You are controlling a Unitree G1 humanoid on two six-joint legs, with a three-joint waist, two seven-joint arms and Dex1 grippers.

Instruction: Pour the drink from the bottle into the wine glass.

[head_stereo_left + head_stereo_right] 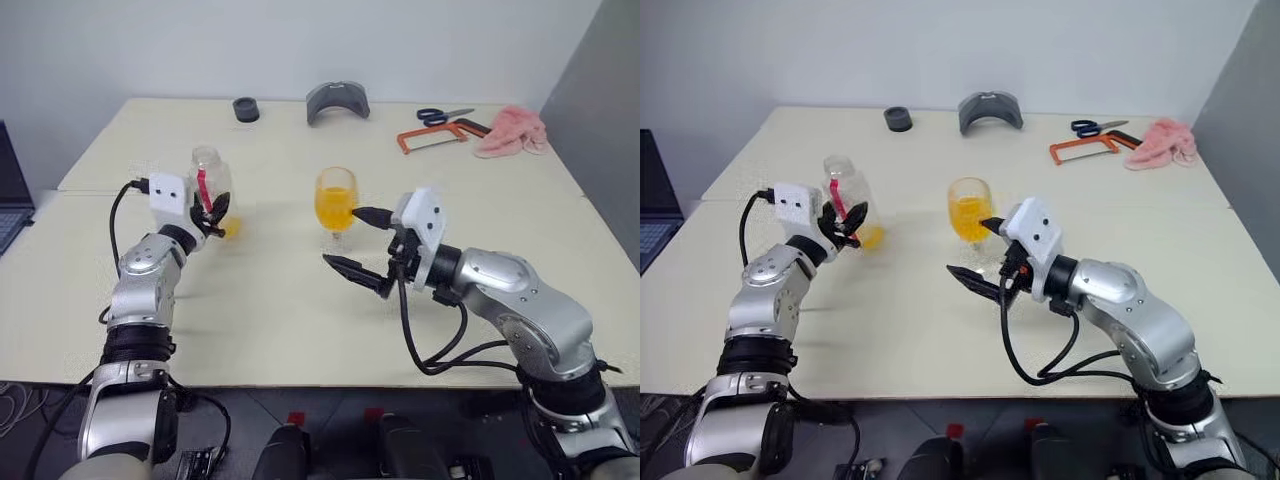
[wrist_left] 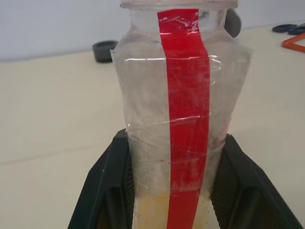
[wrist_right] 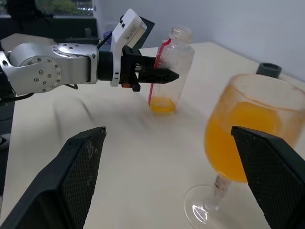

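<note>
- Pour looks basically done: the wine glass [image 1: 336, 205] is well over half full of the orange drink [image 3: 240, 143], standing upright on the desk [image 1: 300, 310].
- The bottle [image 3: 170, 67] is upright again and nearly empty, just a thin layer of orange at the bottom. No cap on its neck that I can see.
- The left gripper [image 1: 213, 212] has its jaws clenched on the bottle's lower body, one jaw on each side, red stripe facing out between them. Can't tell if the bottle base is touching the desk.
- The right gripper [image 1: 362, 241] has its jaws spread wide and released, grasping nothing. The glass sits just beyond them, its bowl next to the upper jaw's tip, not between them.
- What's left, I'd guess: set the bottle down for good, let go and back off. Maybe the right arm pulls away too, careful not to clip the stem.
</note>
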